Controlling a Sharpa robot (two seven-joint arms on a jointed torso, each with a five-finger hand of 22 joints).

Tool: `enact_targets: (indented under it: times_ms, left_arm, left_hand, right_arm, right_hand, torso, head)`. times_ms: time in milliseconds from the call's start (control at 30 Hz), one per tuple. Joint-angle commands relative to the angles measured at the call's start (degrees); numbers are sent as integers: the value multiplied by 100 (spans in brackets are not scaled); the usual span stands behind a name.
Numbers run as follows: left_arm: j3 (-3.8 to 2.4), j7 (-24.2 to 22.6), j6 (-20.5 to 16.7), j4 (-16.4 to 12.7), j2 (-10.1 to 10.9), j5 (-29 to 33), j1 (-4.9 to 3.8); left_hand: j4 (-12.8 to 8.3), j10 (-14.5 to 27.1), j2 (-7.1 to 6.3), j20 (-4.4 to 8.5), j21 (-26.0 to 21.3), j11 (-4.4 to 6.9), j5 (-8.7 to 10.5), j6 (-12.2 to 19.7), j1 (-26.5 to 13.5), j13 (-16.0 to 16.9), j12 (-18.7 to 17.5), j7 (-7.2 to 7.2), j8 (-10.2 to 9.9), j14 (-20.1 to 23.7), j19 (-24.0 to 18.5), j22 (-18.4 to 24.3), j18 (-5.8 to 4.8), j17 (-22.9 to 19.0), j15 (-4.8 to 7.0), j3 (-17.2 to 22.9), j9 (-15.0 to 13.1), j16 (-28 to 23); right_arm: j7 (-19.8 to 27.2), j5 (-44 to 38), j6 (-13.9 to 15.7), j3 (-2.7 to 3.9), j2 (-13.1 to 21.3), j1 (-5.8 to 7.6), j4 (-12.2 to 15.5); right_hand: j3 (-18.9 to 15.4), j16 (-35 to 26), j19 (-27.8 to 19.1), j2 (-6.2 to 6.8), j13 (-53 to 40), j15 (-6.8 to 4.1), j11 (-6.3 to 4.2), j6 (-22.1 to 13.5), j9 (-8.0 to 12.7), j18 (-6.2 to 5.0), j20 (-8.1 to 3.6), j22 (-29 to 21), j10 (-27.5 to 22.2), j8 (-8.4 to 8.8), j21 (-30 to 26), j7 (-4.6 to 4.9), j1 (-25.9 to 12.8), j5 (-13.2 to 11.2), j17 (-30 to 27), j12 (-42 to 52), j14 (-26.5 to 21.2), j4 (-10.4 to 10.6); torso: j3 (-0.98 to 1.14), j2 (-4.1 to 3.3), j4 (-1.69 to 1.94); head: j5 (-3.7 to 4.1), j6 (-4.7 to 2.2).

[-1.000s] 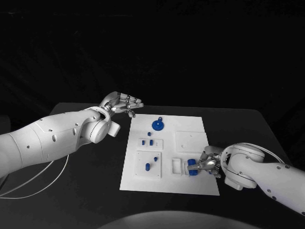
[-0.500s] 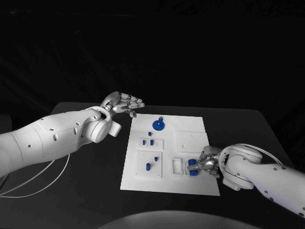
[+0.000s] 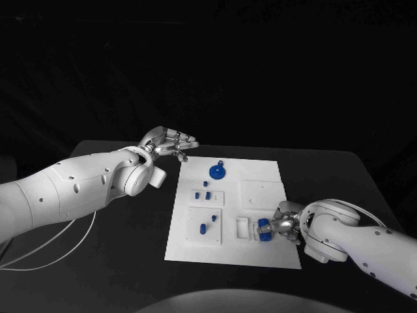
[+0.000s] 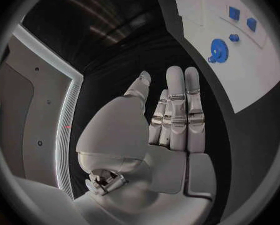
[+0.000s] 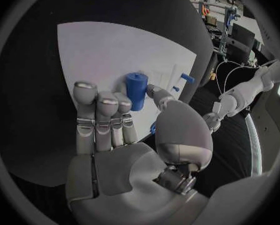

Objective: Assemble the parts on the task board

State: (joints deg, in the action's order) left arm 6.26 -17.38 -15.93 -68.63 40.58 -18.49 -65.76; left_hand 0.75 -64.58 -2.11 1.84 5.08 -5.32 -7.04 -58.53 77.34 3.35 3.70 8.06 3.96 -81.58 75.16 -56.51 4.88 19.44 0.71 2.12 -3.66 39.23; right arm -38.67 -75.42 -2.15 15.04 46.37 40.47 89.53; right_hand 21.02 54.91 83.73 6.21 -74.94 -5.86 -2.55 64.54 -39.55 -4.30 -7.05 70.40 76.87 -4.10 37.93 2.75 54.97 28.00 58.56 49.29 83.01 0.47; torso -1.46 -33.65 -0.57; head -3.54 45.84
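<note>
The white task board (image 3: 260, 189) lies mid-table. My right hand (image 3: 284, 225) rests at its near right corner, and its thumb and fingers pinch a blue cylinder (image 3: 263, 229) lying on its side. In the right wrist view the cylinder (image 5: 135, 90) lies on the board (image 5: 108, 50) between the fingertips and thumb of my right hand (image 5: 124, 150). A blue gear (image 3: 216, 171) sits at the board's far end, with small blue pieces (image 3: 203, 193) in the left-side blocks. My left hand (image 3: 171, 140) hovers off the board's far left corner, fingers straight and holding nothing (image 4: 168, 120).
A white slotted block (image 3: 242, 226) sits just left of the cylinder. A square recess (image 3: 260, 188) lies on the board's right half. In the left wrist view the gear (image 4: 218, 50) and board (image 4: 252, 80) lie ahead. Black table (image 3: 124, 228) surrounds the board.
The right hand has kept its hold on the blue cylinder. The left hand has stayed where it was.
</note>
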Motion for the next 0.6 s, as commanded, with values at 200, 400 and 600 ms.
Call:
enact_targets:
  times_ms: [200, 400, 600]
  left_arm:
    - [0, -29, 101, 10, -5, 49, 1]
    - [2, -27, 108, 16, -4, 49, 1]
    - [5, -24, 119, 19, 2, 48, 1]
  left_hand:
    - [46, 37, -3, -15, -31, -8, 5, 23, -36, 1, -8, -21, -22, -3, 40, 25, -35, -12, 1, -3, -4, 39]
    - [46, 36, -2, -14, -30, -7, 4, 16, -32, 1, -8, -24, -21, -5, 41, 28, -35, -12, 2, -2, -4, 41]
    - [51, 36, 1, -14, -27, -5, 5, -11, -31, 1, -8, -32, -15, -5, 43, 35, -35, -12, 2, -2, -6, 45]
  right_arm:
    - [-33, 630, 112, -55, 79, -17, 7]
    - [-25, 946, 182, -49, 135, 101, 103]
    - [-16, 1107, 198, -42, 167, 197, 199]
  right_hand:
    - [834, 61, 300, -99, 24, -11, -9, -46, 322, -11, -19, 48, -37, 44, 30, -18, 95, 661, 31, -63, 12, -1260]
    - [541, 91, 305, -73, 27, -11, -3, -18, 491, -10, -16, 98, -46, 45, 51, -17, 222, 664, 76, -40, 10, -1224]
    - [458, 104, 304, -32, 31, -8, -1, -13, 561, -10, -14, 119, -50, 46, 44, -18, 245, 656, 99, -37, 13, -1180]
  torso:
    - [-4, 0, 0]
    - [-7, -1, -1]
    - [-6, -4, 5]
  head:
    - [-11, 1]
    - [-22, 13]
    - [-27, 26]
